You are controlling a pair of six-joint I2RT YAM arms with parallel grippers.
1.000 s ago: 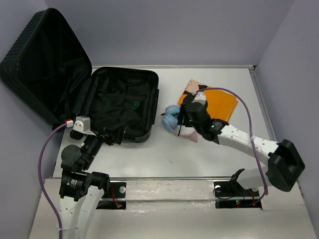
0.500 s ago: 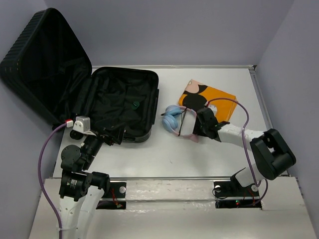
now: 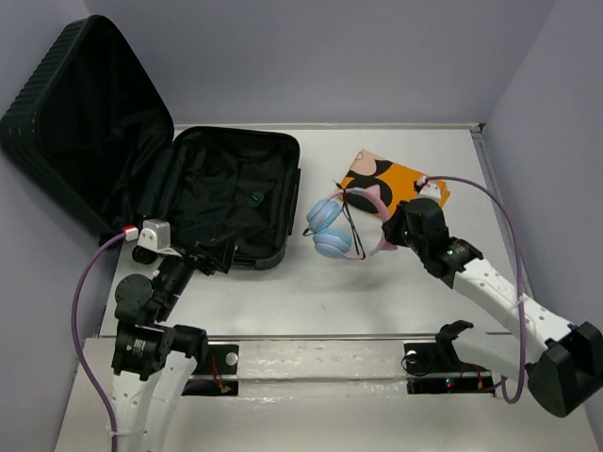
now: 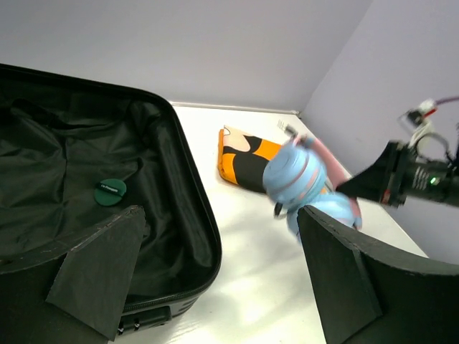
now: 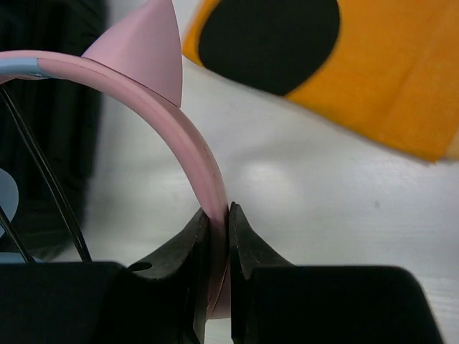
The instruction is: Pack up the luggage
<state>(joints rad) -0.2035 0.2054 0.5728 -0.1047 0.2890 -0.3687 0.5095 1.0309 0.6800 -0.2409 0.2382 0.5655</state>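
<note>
The luggage [image 3: 226,193] lies open at the left, its lid [image 3: 80,118] leaning on the wall and black lining [image 4: 64,186] showing. Headphones with blue ear cups [image 3: 328,229] and a pink cat-ear headband [image 5: 188,136] hang just right of the suitcase, tilted above the table. My right gripper [image 5: 219,215] is shut on the pink band, also seen from above [image 3: 388,232]. In the left wrist view the blue cups [image 4: 297,179] appear past my right finger. My left gripper [image 4: 222,279] stands wide open at the suitcase's near front corner [image 3: 203,259], holding nothing.
An orange pouch with black spots [image 3: 400,181] lies on the white table behind the headphones, also in the right wrist view [image 5: 387,79]. A small green round item [image 3: 254,199] rests in the suitcase lining. Walls close the table at left, back and right.
My right gripper closed on the pink headband and drew back to the right, lifting the headphones off the table. The left arm has not moved.
</note>
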